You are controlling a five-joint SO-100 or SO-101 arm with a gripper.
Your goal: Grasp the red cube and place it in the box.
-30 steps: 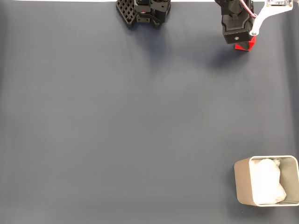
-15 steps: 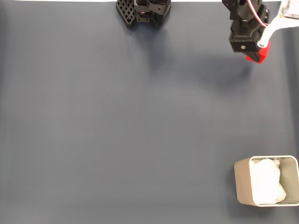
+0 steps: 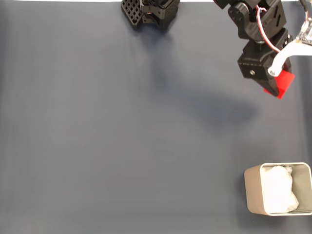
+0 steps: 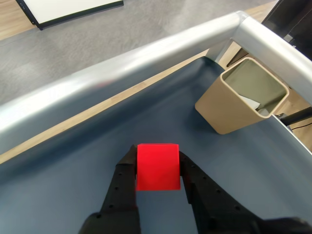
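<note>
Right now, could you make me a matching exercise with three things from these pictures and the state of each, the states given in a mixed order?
Things:
1. red cube
2. box
3. pincer

States:
A. stands on the dark mat, white paper inside
B. shut on a small object
C. held off the mat between two black fingers

Pairs: 1-C, 2-A, 3-B

Even, bright light; soft arm shadow on mat (image 3: 214, 109) toward 7 o'clock. Wrist view: glare on metal rail (image 4: 146, 58), slight edge warp.
</note>
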